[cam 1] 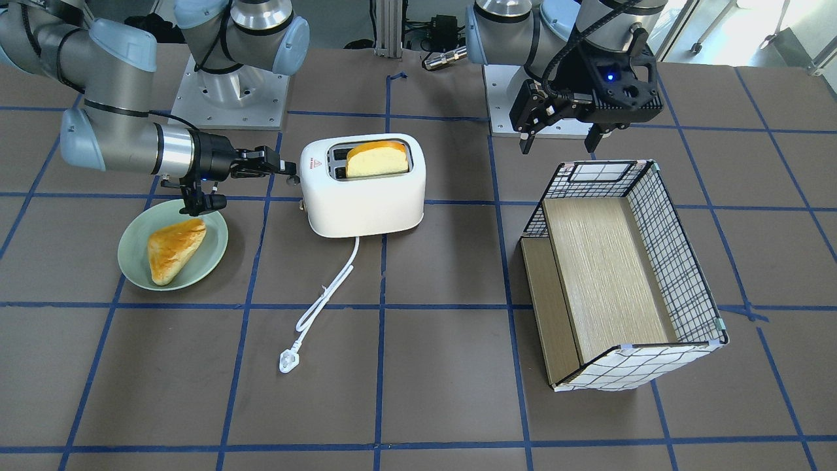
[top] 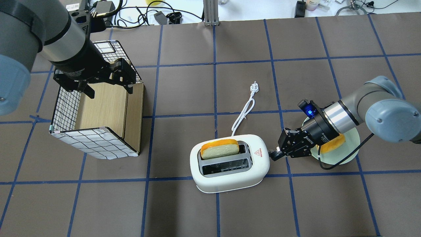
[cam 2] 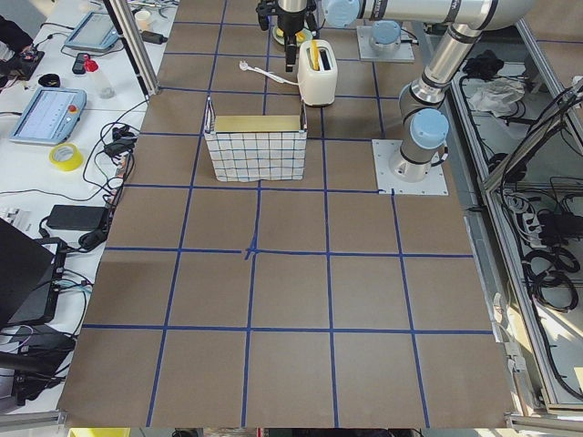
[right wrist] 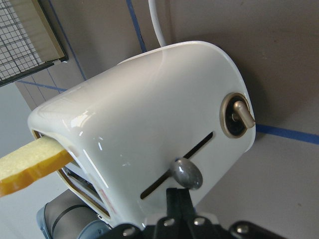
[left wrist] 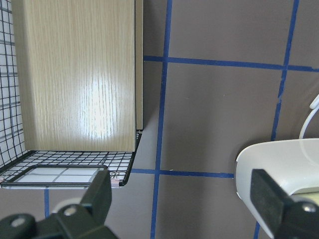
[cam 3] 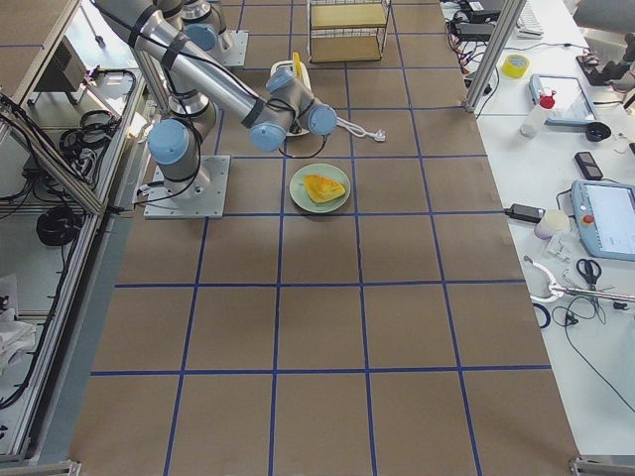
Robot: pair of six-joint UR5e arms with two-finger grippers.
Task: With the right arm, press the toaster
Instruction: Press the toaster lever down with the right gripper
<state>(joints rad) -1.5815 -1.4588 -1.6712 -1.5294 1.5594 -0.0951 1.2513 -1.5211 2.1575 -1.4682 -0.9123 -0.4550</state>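
Observation:
The white toaster (cam 1: 363,190) stands mid-table with a slice of bread (cam 1: 377,159) upright in one slot; it also shows in the overhead view (top: 230,171). My right gripper (cam 1: 288,169) slants down at the toaster's end, fingers shut together. In the right wrist view its closed tips (right wrist: 177,199) sit right against the grey lever knob (right wrist: 185,173), which is partway along its slot. My left gripper (top: 107,89) hangs open and empty over the checkered box (top: 98,115).
A pale green plate (cam 1: 212,255) with a toasted triangle of bread (cam 1: 173,248) lies under my right wrist. The toaster's white cord and plug (cam 1: 288,360) trail away from the robot. The checkered box (cam 1: 621,275) stands on my left side.

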